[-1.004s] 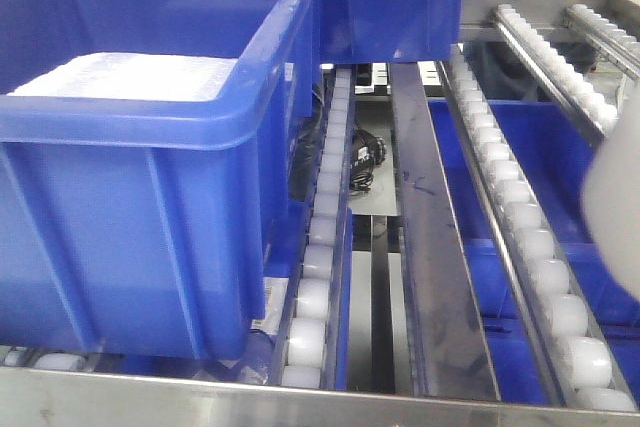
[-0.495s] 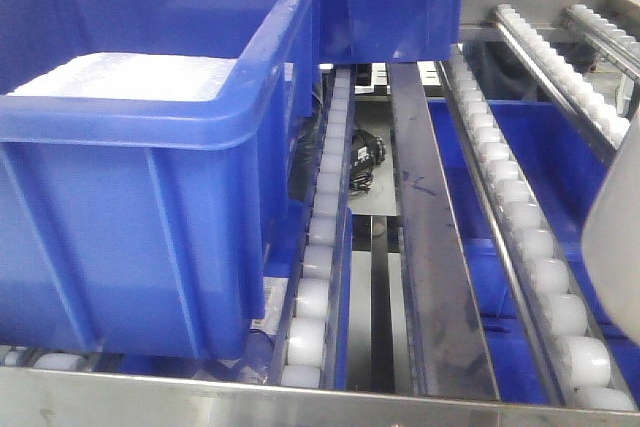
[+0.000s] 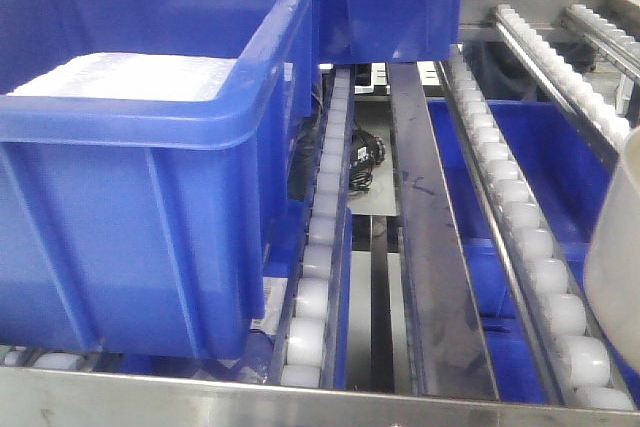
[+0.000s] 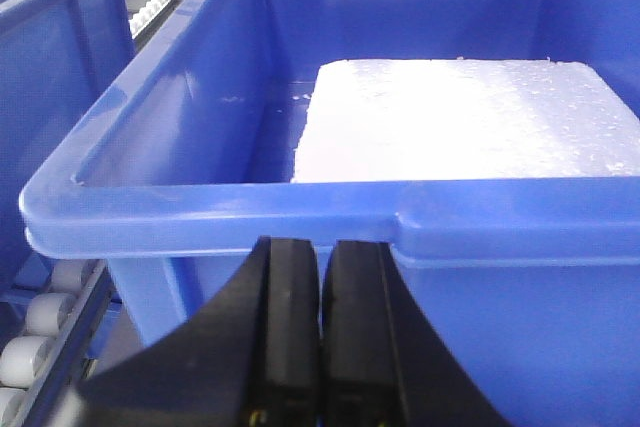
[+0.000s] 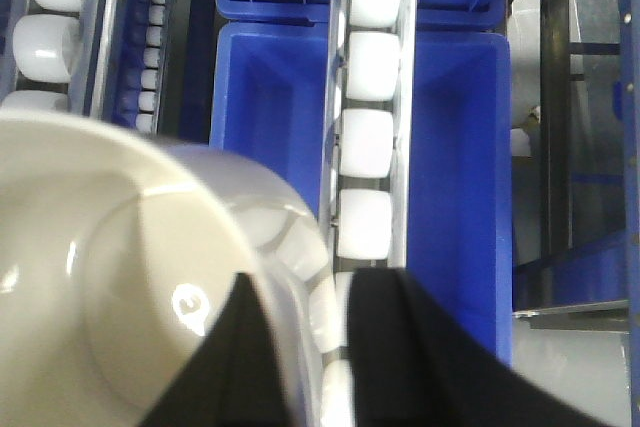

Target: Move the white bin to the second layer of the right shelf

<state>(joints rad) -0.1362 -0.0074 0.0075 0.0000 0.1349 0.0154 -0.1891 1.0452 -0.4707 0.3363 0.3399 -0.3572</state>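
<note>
My left claw (image 4: 321, 332) shows two matte black fingers (image 4: 291, 327), flat-faced and widening toward a broad black base, with tiny brass-coloured specks near the bottom edge. My right claw (image 5: 312, 347) has similar matte black, wedge-shaped fingers (image 5: 400, 357).

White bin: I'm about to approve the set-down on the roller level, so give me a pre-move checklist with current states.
1. Right gripper pinching the white bin wall: ok, one finger inside, one outside.
2. Bin over the roller rails: ok, at the right edge of the front view.
3. Bin bottom touching rollers: cannot tell.
4. Landing lane free of the blue crate: ok, crate sits far left.
5. Left gripper out of the way: ok, shut, facing the crate.
</note>
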